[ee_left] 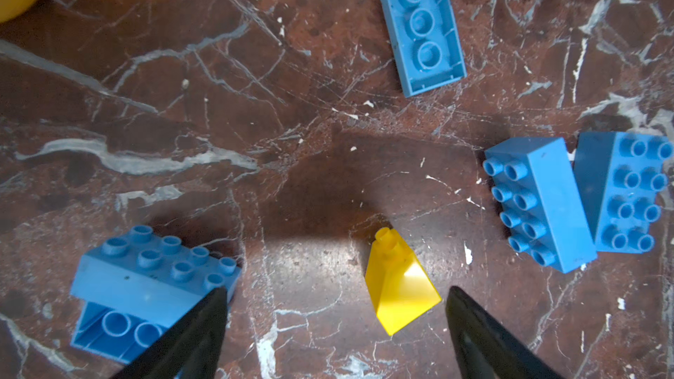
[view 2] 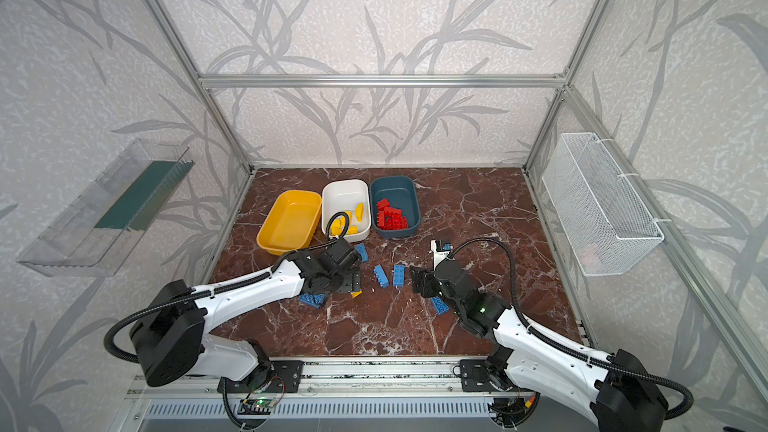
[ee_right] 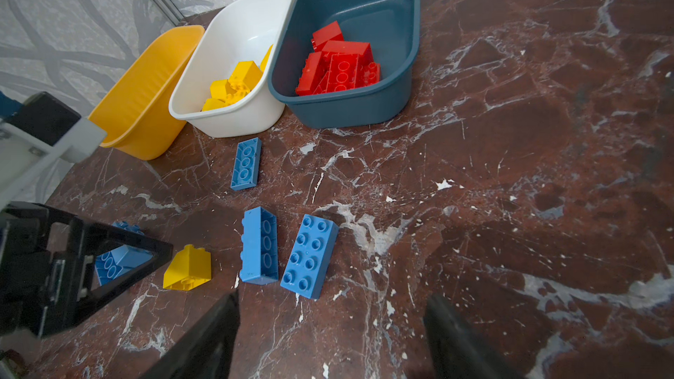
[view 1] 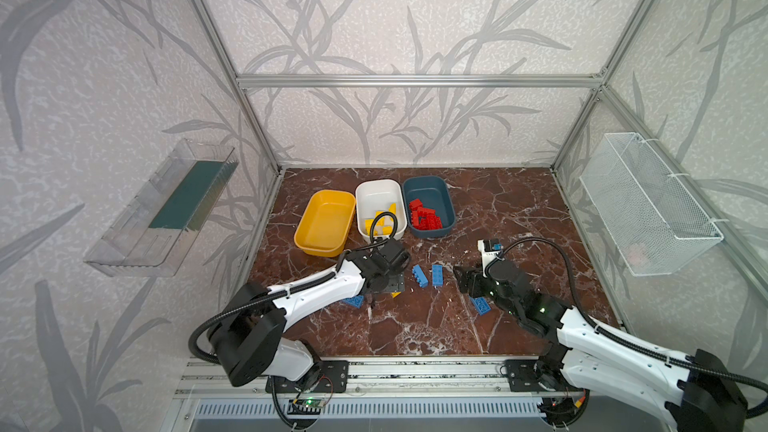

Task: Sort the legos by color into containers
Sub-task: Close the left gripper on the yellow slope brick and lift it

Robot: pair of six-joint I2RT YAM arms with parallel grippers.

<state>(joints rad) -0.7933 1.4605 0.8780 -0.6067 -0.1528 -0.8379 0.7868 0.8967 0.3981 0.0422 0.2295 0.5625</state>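
Note:
Three containers stand in a row at the back: an empty yellow tub (view 1: 326, 222), a white tub (view 1: 378, 195) holding yellow legos (view 1: 382, 224), and a teal tub (view 1: 428, 193) holding red legos (view 1: 424, 216). Several blue legos lie on the marble, two side by side (view 1: 420, 276) (view 1: 437, 275). My left gripper (ee_left: 335, 289) points down, open, over a yellow wedge lego (ee_left: 399, 282) that lies between its fingers, nearer one of them and touching neither. A stacked blue pair (ee_left: 146, 278) lies beside the other finger. My right gripper (ee_right: 333, 295) is open and empty, just short of the two blue legos (ee_right: 310, 255).
A clear wall tray (view 1: 162, 209) hangs on the left wall and a white wire mesh basket (view 1: 648, 201) on the right wall. One more blue lego (view 1: 480, 305) lies partly under my right arm. An aluminium rail (view 1: 415, 367) runs along the table's front edge.

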